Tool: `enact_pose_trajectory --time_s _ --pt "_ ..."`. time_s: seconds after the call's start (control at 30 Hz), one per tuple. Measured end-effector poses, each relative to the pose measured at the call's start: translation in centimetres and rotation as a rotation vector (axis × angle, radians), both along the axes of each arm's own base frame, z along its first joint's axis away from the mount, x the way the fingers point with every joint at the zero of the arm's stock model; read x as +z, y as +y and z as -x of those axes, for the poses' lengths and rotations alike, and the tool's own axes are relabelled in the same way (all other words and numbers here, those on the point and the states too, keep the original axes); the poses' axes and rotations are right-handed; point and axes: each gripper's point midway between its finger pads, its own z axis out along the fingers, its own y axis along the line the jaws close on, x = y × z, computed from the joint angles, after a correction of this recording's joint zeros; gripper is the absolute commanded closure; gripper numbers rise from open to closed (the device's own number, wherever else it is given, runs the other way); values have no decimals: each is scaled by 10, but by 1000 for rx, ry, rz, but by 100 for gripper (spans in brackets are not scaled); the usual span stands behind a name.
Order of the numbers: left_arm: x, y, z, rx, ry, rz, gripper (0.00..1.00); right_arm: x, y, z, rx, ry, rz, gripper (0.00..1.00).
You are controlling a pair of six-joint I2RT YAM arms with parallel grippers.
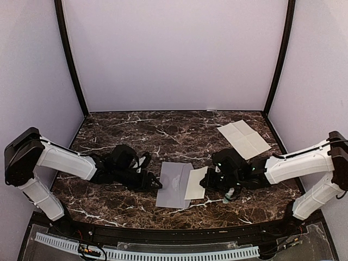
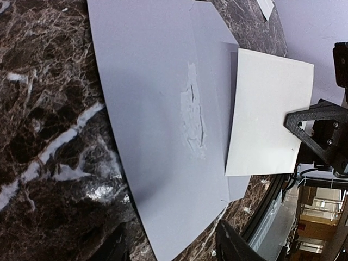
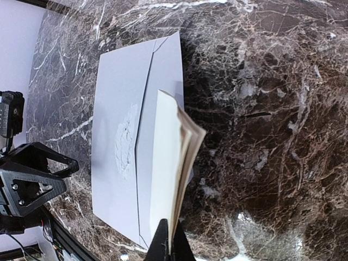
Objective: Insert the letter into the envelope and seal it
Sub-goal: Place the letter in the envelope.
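The grey envelope [image 1: 173, 185] lies flat at the table's front centre, its flap open toward the right, with a torn patch on its face [image 2: 193, 117]. The letter [image 1: 196, 183], folded into a thick cream strip, rests over the flap's right part [image 3: 166, 163]. My right gripper [image 3: 169, 247] is shut on the letter's near edge and holds it on edge, tilted over the flap. My left gripper [image 2: 174, 251] is open at the envelope's left edge, with its fingers [image 2: 231, 244] near the middle of that edge.
An unfolded cream sheet with fold creases [image 1: 243, 138] lies at the back right. A small teal item [image 1: 230, 194] sits under the right arm. The dark marble table [image 1: 136, 130] ends in a black front edge, with walls on three sides.
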Motion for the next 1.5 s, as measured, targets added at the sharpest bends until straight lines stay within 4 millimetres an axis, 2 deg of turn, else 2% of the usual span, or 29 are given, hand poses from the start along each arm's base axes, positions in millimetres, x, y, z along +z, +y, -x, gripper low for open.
enact_pose_trajectory --time_s 0.27,0.73,1.5 --pt "-17 1 1 -6 24 -32 54 -9 -3 -1 -15 17 18 100" --pt "-20 -5 -2 -21 18 -16 63 -12 -3 -1 -21 24 19 100" --pt "-19 -8 1 -38 32 -1 67 -30 3 -1 -12 51 21 100"
